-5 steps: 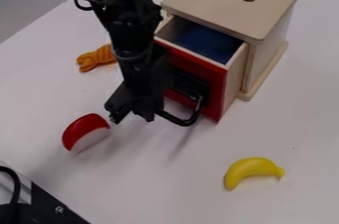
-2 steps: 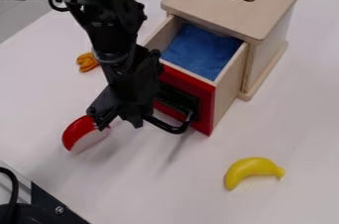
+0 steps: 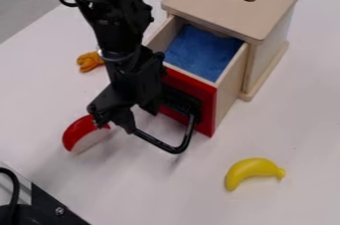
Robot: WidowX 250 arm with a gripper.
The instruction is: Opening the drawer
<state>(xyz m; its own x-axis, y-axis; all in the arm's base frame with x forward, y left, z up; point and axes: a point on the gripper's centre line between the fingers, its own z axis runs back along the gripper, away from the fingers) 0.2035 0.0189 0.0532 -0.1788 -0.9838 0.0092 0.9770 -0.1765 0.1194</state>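
my gripper (image 3: 114, 123) is left of the wooden box (image 3: 266, 12), its fingers spread apart, beside the left end of the black handle (image 3: 159, 143); i cannot tell whether they touch. the red-fronted drawer (image 3: 207, 109) sticks out of the box's near-left side, partly open, with blue lining (image 3: 199, 50) inside. a red and white toy (image 3: 78, 132) lies just left of me, a yellow banana (image 3: 253, 169) near right, and an orange toy (image 3: 88, 62) far left on the white table (image 3: 199, 199).

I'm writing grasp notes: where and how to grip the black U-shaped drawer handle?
The black U-shaped handle is best gripped, I'd judge, by its outer bar from above, pinching across it: the bar is thin, straight and clear of the red drawer front.
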